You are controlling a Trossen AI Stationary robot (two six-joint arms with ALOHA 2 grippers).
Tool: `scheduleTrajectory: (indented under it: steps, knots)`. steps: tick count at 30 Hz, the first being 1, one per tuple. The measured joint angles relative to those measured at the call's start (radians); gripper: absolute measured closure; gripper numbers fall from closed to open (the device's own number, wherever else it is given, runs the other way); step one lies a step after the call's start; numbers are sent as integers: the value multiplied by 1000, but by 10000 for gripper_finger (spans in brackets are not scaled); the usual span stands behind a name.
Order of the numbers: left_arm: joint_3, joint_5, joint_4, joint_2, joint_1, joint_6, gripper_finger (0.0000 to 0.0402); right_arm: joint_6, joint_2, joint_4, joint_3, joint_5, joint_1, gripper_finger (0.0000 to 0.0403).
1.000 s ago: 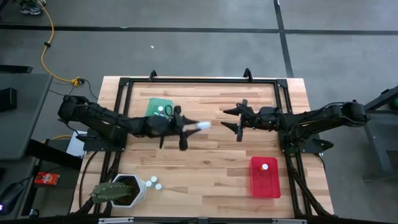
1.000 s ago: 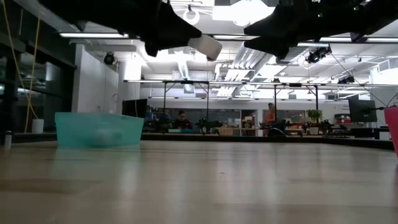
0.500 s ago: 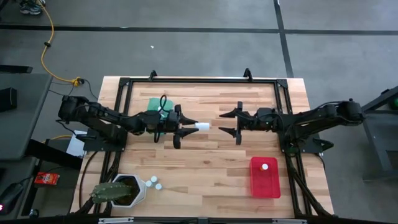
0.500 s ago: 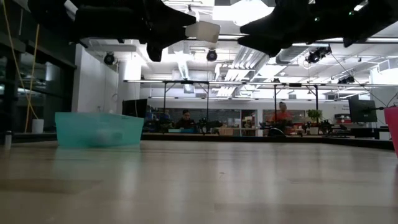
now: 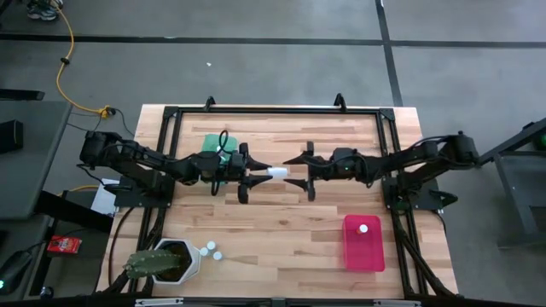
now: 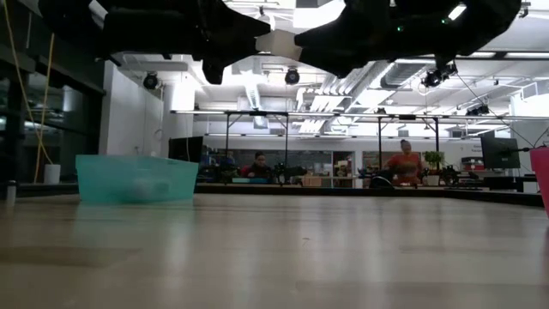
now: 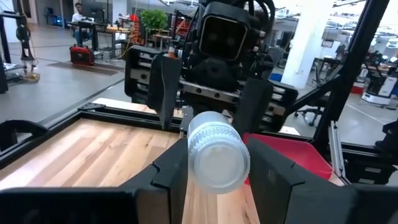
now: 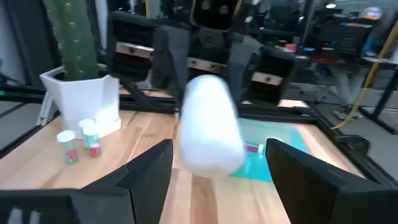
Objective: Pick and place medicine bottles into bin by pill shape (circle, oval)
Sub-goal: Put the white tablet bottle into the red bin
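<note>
Tabletop (image 5: 281,222): wooden, filling the middle of the frame, both arms reaching in from the sides.
Red bin (image 5: 363,252): lower right, one white-capped bottle inside.
Green bin (image 5: 213,143): upper left of centre, behind the left arm.
Left hand (image 5: 260,171): centre frame, above the tabletop, clamped on a medicine bottle (image 5: 277,172).
Right hand (image 5: 294,164): spread wide, fingers either side of that bottle's far end.
Spare bottles (image 5: 212,251): lower left, beside the cactus pot (image 5: 175,259).

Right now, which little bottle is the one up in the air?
Look above the middle of the wooden table, where the two dark arms meet. The small white-capped medicine bottle lies sideways in the left gripper. Unlike the others, it sits in no tray and stands nowhere.
</note>
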Motion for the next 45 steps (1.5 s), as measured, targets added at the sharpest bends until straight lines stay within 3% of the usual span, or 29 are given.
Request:
scheduleTrajectory:
  steps: [4, 15, 24, 28, 36, 40, 45]
  knots:
    - [0, -16, 0, 0, 0, 14, 282, 19, 24, -25, 28, -72, 0, 151]
    - [0, -21, -1, 0, -1, 16, 282, 37, 26, -34, 43, -55, 0, 157]
    - [0, -17, -1, 0, -1, 15, 282, 37, 26, -26, 43, -44, 0, 251]
    - [0, -18, -2, 0, -1, 9, 279, 38, 25, -28, 43, -44, 0, 274]
    - [0, -29, -19, -8, 0, 22, 229, 19, -3, -109, 44, -2, 0, 260]
    - [2, -40, -108, -77, 0, 34, 202, 12, -79, -251, 44, 78, 1, 265]
    - [2, -79, -304, -206, 0, 49, 185, 3, -168, -368, 28, 89, 6, 266]
